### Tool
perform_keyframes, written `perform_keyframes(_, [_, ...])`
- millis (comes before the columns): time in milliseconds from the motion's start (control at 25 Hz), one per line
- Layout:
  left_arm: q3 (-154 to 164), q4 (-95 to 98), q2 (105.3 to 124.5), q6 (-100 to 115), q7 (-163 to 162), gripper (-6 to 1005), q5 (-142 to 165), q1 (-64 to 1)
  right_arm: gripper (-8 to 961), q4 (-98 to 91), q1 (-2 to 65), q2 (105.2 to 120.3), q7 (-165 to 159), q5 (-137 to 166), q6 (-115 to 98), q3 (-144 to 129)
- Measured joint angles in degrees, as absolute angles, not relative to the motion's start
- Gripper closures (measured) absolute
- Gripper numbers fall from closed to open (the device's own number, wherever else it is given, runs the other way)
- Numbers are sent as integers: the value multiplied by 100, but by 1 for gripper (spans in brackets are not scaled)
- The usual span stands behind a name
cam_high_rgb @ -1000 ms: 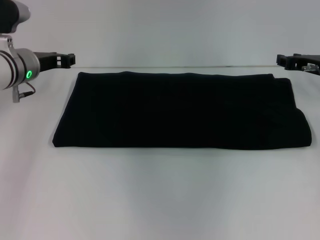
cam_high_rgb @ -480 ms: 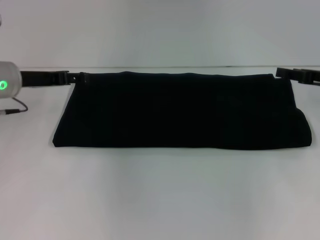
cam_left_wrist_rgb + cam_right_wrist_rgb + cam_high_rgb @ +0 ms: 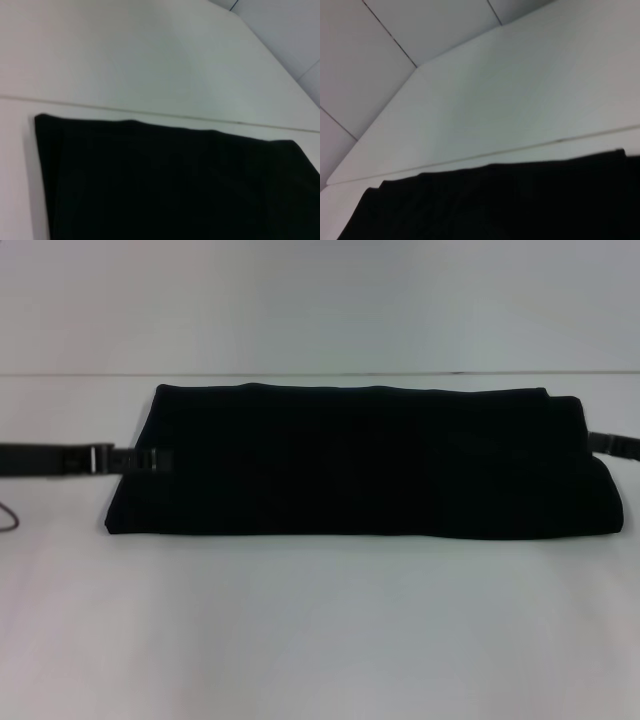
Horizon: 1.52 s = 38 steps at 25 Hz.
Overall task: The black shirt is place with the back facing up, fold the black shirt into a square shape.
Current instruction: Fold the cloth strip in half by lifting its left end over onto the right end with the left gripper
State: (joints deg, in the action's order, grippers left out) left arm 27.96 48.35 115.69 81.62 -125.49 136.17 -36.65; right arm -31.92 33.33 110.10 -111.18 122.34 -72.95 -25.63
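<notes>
The black shirt lies flat on the white table as a long, wide rectangle, plain side up, no lettering showing. My left gripper reaches in low from the left and hovers over the shirt's left short edge about halfway along it. My right gripper comes in low from the right at the shirt's right short edge. Both are seen edge-on as thin dark bars. The left wrist view shows the shirt's whole far edge, and the right wrist view shows its far edge; neither shows fingers.
The white table stretches wide in front of the shirt. A seam runs along just behind the shirt's far edge, with more white table beyond.
Both grippers have come toward me, from beside the shirt's far corners to the middle of its left and right edges. The shirt has not moved.
</notes>
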Motion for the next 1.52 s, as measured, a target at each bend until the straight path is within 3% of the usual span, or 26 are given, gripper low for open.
perform_keyframes(560, [2735, 4819, 11629, 8124, -12730, 150, 13809, -3390, 312, -3296, 2949, 10650, -11471, 12366, -7908, -2572])
perform_keyframes(1320, [2792, 4670, 11603, 8141, -13078, 151, 14238, -3515, 327, -3357, 3067, 10669, -11548, 12593, -7994, -2666])
perform_keyframes(1520, [2794, 4666, 11627, 7839, -13081, 150, 14239, -3505, 330, -3313, 3112, 10743, -11562, 12787, -7565, -2674])
